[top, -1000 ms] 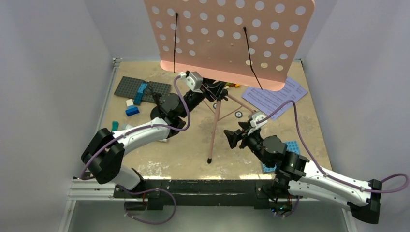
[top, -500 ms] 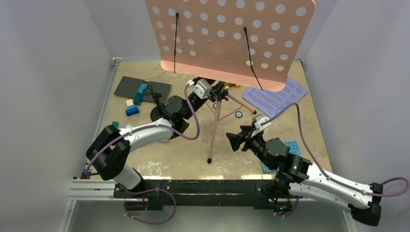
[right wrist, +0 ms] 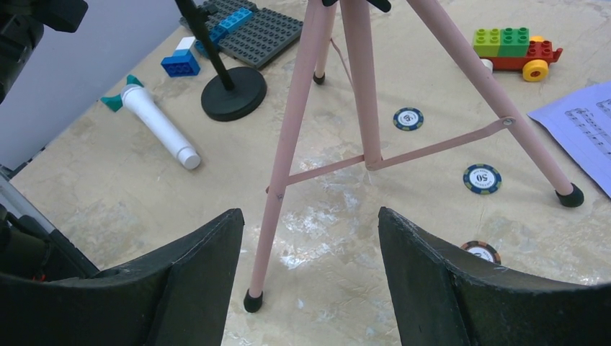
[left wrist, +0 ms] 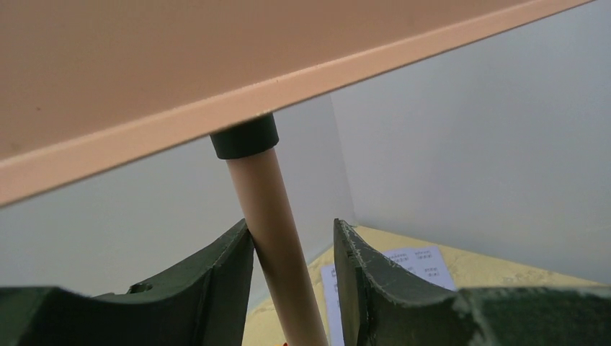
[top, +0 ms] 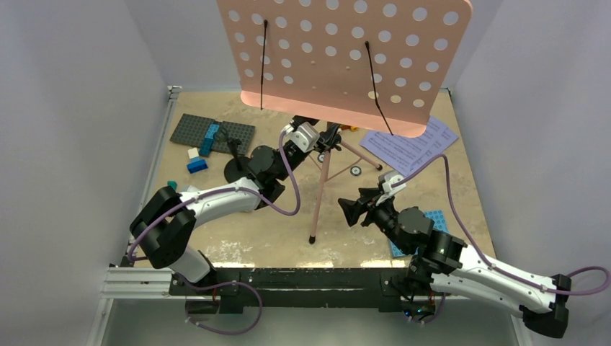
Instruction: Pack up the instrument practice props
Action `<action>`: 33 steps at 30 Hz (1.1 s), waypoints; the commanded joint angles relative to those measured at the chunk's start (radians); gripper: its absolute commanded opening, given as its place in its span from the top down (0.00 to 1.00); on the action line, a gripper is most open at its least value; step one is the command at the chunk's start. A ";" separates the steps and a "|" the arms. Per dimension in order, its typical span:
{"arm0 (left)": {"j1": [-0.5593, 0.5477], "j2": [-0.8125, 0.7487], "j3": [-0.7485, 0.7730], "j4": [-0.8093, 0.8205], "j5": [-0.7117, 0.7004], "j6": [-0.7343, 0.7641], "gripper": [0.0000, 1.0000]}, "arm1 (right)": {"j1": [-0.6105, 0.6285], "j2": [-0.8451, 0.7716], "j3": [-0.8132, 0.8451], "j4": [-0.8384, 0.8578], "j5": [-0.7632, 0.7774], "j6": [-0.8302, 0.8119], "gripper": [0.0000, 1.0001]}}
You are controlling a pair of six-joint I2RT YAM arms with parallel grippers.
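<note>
Both parted: left fingers (left wrist: 209, 288) astride music stand pole (left wrist: 270, 209), right fingers (right wrist: 432, 281) empty.

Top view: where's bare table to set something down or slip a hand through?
Bare: the front strip between the left arm and the tripod's near foot; also the right edge between the sheet music and blue plate. Crowded: far left, with grey plate, bricks, mic stand; and among its legs, with chips.
</note>
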 commanded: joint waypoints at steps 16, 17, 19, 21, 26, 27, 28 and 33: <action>-0.028 -0.016 0.105 0.057 -0.010 0.053 0.68 | 0.000 -0.014 -0.018 0.004 -0.018 0.044 0.27; -0.029 -0.014 0.105 0.057 -0.012 0.049 0.67 | 0.000 -0.017 -0.019 0.003 -0.019 0.047 0.27; -0.028 -0.012 0.107 0.056 -0.013 0.042 0.65 | 0.001 -0.019 -0.021 0.001 -0.021 0.050 0.27; -0.029 -0.010 0.109 0.048 -0.015 0.040 0.72 | 0.000 -0.018 -0.020 0.000 -0.021 0.049 0.27; -0.028 -0.005 0.096 0.034 -0.028 0.035 1.00 | 0.000 -0.013 -0.016 -0.008 -0.023 0.055 0.28; -0.028 -0.005 0.087 0.035 -0.035 0.028 1.00 | 0.000 -0.013 -0.016 -0.011 -0.024 0.057 0.28; -0.029 -0.008 0.076 0.035 -0.040 0.022 1.00 | 0.000 -0.014 -0.015 -0.014 -0.024 0.058 0.28; -0.028 -0.020 0.014 0.009 -0.049 -0.023 1.00 | 0.000 -0.020 -0.008 -0.036 -0.025 0.059 0.27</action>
